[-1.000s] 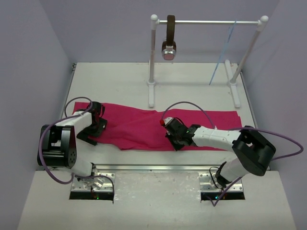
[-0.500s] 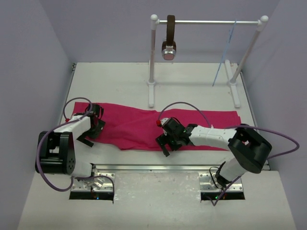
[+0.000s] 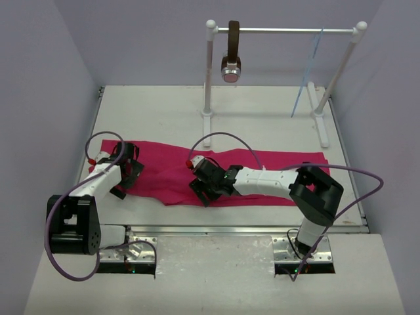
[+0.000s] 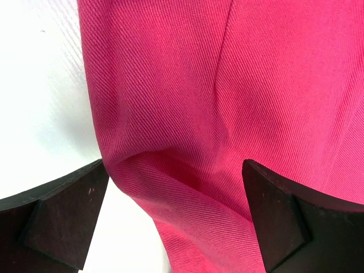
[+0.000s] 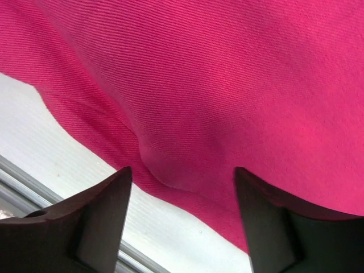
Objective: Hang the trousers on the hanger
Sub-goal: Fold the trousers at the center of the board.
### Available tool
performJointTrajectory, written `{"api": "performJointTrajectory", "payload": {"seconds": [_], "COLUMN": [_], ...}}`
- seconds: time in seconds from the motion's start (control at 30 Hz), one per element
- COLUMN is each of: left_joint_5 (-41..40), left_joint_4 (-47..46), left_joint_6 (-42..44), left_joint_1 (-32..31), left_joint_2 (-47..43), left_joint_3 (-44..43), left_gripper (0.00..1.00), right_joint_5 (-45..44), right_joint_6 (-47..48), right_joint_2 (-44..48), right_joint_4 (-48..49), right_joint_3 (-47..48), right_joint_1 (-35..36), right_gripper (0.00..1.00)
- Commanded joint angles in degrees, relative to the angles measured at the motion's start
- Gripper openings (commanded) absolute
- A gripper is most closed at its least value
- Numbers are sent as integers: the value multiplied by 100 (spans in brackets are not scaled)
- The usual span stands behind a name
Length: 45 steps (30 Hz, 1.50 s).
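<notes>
The magenta trousers (image 3: 262,167) lie flat across the near half of the table, running left to right. The pale blue hanger (image 3: 307,73) hangs on the rail at the back right, well away from both arms. My left gripper (image 3: 126,178) stands open at the cloth's left end, its fingers either side of a raised fold of the trousers (image 4: 187,142). My right gripper (image 3: 202,190) is open low over the cloth's near edge left of centre, with the hem of the trousers (image 5: 227,102) between its fingers (image 5: 96,222) and bare table below.
A white garment rack (image 3: 282,30) stands at the back on two feet (image 3: 207,128) (image 3: 319,115). A pair of brown and silver headphones hangs from the rail's left part. A metal rail (image 3: 230,230) runs along the table's near edge.
My right gripper opened and slid left along the cloth's near edge. The left gripper shifted slightly left and back, staying open. The trousers' left part has rumpled a little.
</notes>
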<state>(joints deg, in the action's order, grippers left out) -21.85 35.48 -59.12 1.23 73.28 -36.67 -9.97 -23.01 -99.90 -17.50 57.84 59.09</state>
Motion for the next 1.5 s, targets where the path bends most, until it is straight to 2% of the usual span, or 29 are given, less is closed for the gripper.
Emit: {"api": "performJointTrajectory", "payload": {"seconds": [0.0,0.07,0.27,0.4,0.6,0.7,0.77,0.87,0.9,0.93,1.0,1.23,1.33,1.37,1.4,1.47], "left_joint_5": [-44,-30,-39,-39,-83,-64,-58,-65,-65,-65,-68,-260,-362,-422,-494,-535], "left_joint_4": [-155,-163,-199,-233,-328,-341,-346,-324,-329,-325,-308,-148,-7,26,101,198], "left_joint_6": [175,211,278,296,252,250,243,243,243,237,225,202,84,5,-73,-202], "left_joint_1": [70,70,70,75,70,70,71,72,70,70,70,70,70,70,73,76], "left_joint_2": [-201,-208,-218,-209,-150,-85,-79,-93,-95,-89,-86,-90,-66,-50,-27,53], "left_joint_3": [5,-13,-42,-34,-2,-35,-43,-51,-58,-66,-83,-235,-289,-322,-350,-477], "left_gripper": [100,100,100,100,100,100,100,100,100,100,100,100,100,100,100,100], "right_joint_5": [-358,-373,-409,-646,-846,-900,-886,-772,-746,-731,-633,-532,-156,-77,84,89], "right_joint_6": [79,116,75,56,4,-29,-39,-48,-52,-61,-71,-302,-301,-297,-295,-428], "right_joint_2": [-319,-499,-548,-329,16,225,377,471,459,405,340,572,569,530,451,574], "right_joint_4": [-203,-128,-139,-245,-488,-584,-562,-493,-491,-491,-504,-499,-362,-354,-359,-447], "right_joint_3": [335,334,377,372,391,334,227,26,-11,-31,-86,-533,-704,-701,-692,-782], "right_joint_1": [64,60,99,225,402,458,480,480,480,474,482,553,559,559,559,557], "right_gripper": [66,46,7,0,0,4,0,0,7,8,0,0,0,3,14,49]}}
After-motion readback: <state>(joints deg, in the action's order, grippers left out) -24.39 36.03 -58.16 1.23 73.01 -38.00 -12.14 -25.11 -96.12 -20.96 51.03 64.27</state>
